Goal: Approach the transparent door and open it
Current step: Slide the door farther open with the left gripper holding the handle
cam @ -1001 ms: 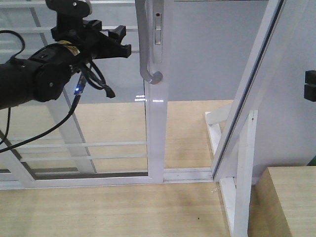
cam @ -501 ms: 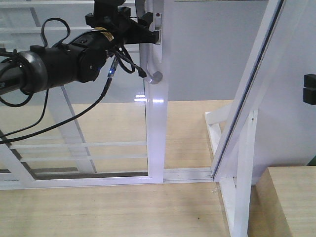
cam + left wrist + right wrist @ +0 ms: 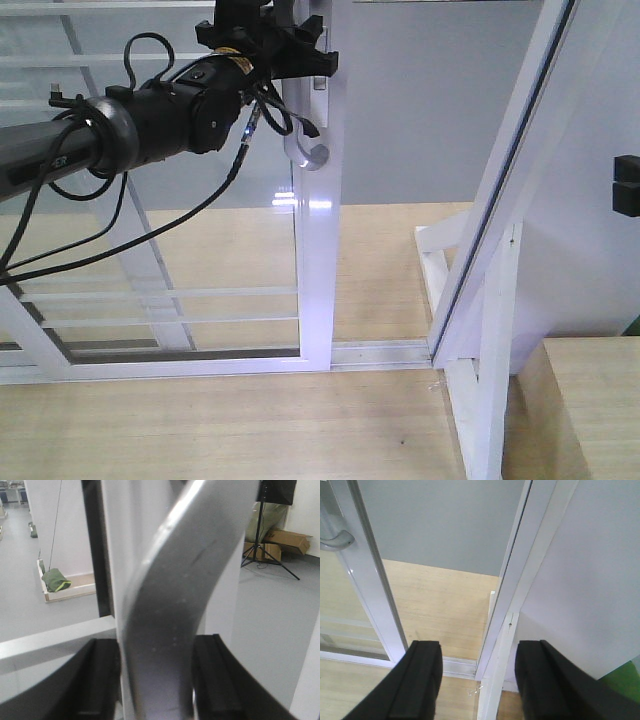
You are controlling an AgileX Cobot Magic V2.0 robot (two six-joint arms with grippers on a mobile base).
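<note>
**Front-facing view.** The transparent door [image 3: 318,260] stands left of centre, on the far side of the wooden floor [image 3: 230,420]. It is a clear glass panel in a glossy white frame. Thin white horizontal bars cross the glass. The right stile carries a curved grey handle [image 3: 308,152] of smooth, matt metal, whose rounded lower end hooks back to the stile. The door foot sits in a white floor track [image 3: 380,352]. The black left arm [image 3: 150,120], trailing loose black cables [image 3: 150,235], reaches in from the left. The left gripper [image 3: 300,50] sits at the upper part of the handle. A slanted fixed white frame [image 3: 500,190] stands to the right. The right gripper [image 3: 627,185] shows only as two black blocks at the right edge.

**Left wrist view.** The handle [image 3: 170,620] fills the centre, brushed and faintly scratched. One black finger [image 3: 100,680] stands on each side of it. The right finger appears to touch the handle; a thin light sliver shows at the left one. Whether the jaws clamp the handle cannot be told.

**Right wrist view.** The right gripper [image 3: 480,680] hangs with its fingers [image 3: 422,680] spread and nothing between them, above the track [image 3: 455,666]. The door stile and the handle end [image 3: 337,541] lie at the far left.
</note>
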